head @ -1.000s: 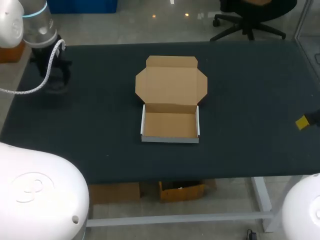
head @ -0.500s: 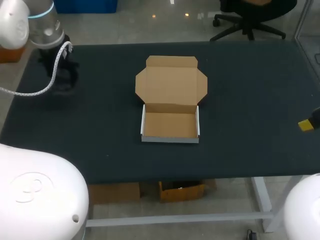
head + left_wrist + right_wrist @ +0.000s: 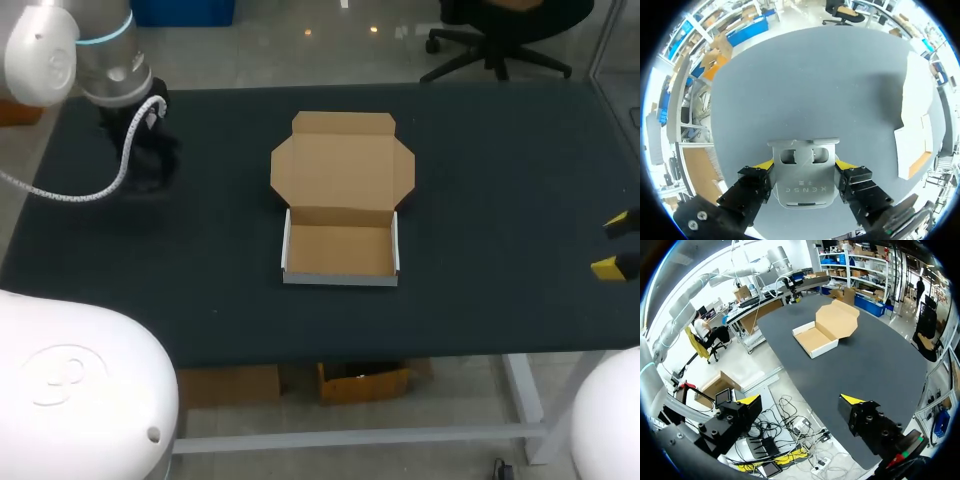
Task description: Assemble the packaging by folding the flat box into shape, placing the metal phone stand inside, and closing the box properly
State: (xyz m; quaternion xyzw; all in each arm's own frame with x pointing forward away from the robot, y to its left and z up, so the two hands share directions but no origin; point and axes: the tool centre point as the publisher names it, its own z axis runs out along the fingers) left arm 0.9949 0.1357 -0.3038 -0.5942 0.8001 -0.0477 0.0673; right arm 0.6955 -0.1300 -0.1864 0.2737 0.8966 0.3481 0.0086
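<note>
Gripping, left side: the left arm (image 3: 108,62) comes in over the far left corner of the table (image 3: 500,180). The left gripper (image 3: 804,165) is clamped on the metal phone stand (image 3: 803,186), with one yellow-tipped finger pressed against each long edge.
Stand: a flat silver plate with two small cutouts side by side near its far end, where a bent lip runs across. The dark table shows beyond it. In the head view it is lost under the dark wrist.
Stand vs. box: well apart. From the left wrist the box (image 3: 912,147) shows only off to one side of the gripper.
Box: sits at the middle of the table (image 3: 340,252). Four low walls stand upright, white outside and brown inside, and the bare brown floor shows.
Lid: the lid (image 3: 342,168) stands open, leaning back off the table on the far side of the box, joined along the hinge. Its side flaps and end tab are spread out.
Right side: the right gripper (image 3: 614,245) is at the table's right edge, level with the box, with its fingers spread wide. In its wrist view (image 3: 801,400) the box (image 3: 816,339) lies well ahead.
</note>
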